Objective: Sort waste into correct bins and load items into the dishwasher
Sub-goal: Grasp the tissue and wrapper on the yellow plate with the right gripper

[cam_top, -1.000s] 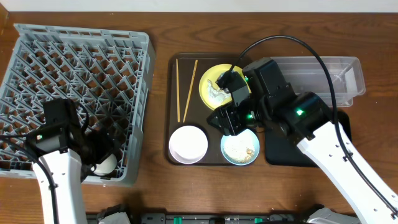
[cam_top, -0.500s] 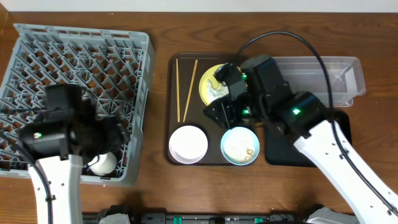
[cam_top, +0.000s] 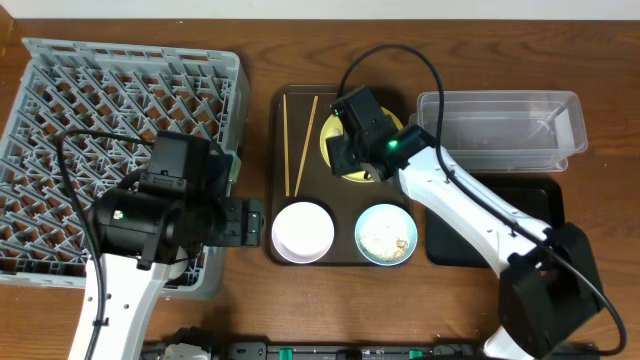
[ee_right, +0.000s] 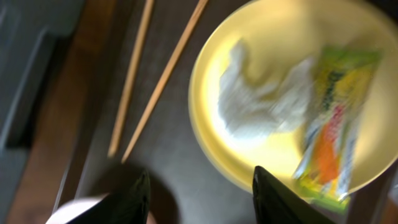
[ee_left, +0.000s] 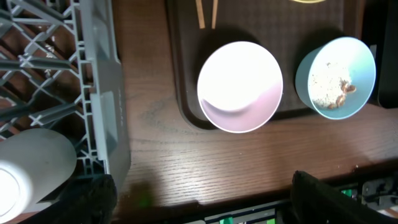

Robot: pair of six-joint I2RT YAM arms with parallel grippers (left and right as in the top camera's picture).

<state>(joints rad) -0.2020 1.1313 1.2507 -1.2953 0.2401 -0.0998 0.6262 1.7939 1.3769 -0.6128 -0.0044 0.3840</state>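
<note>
Brown serving tray [cam_top: 345,242], contents:
- yellow plate [ee_right: 280,25], far right, bearing white tissue [ee_right: 255,102] and snack wrapper [ee_right: 329,118]
- chopsticks [ee_right: 161,81], far left
- white bowl [ee_left: 239,86], near left
- light blue bowl [ee_left: 336,78] with crumbs [ee_left: 326,90], near right

Dish rack [cam_top: 110,110] left of tray. Clear tub [cam_top: 500,125] and black tray [cam_top: 548,200] right of it.

Left gripper [ee_left: 205,186] at tray's near-left edge, fingers spread, empty.

Right gripper [ee_right: 202,193] above plate, fingers apart, empty.

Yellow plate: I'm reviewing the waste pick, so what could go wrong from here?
The tissue and snack wrapper lie side by side on the yellow plate, so the open right end effector might pinch both at once. It hovers near the plate's rim; descending there could tip the plate or nudge the chopsticks.
</note>
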